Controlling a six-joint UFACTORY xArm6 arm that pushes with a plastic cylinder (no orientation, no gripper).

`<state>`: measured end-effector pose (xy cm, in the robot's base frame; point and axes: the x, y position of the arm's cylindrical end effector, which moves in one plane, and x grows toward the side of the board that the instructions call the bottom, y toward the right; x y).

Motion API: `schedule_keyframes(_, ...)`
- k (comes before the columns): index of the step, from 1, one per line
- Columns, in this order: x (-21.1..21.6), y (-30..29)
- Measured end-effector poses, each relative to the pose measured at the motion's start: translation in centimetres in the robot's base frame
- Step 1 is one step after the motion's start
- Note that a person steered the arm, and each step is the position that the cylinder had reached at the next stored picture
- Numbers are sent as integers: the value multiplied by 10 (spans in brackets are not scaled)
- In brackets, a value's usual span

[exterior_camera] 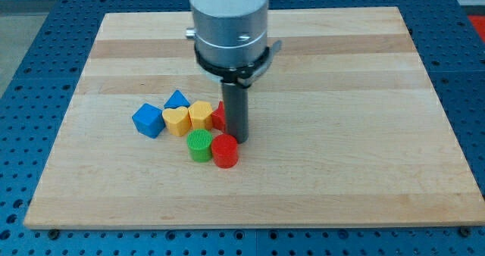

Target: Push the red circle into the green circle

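My tip (239, 138) stands just behind the red circle (225, 151), which touches the green circle (200, 145).

The board (318, 180) was pale wood, smooth and matt, with visible grain bands. The red circle (225, 151) and green circle (200, 145) looked like ridged matt plastic — the arm's collar (229, 36) brushed metal, the rod (237, 112) dark and dull.

Blue cube (148, 120), blue triangle (177, 99), yellow heart (176, 121) and yellow block (201, 114) sit clustered on wooden board (341, 74). Partly hidden red block (218, 117) adjoins them.
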<state>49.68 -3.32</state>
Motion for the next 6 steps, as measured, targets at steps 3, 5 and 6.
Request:
schedule_keyframes(3,0,1)
schedule_keyframes(5,1,87)
schedule_keyframes(6,39,53)
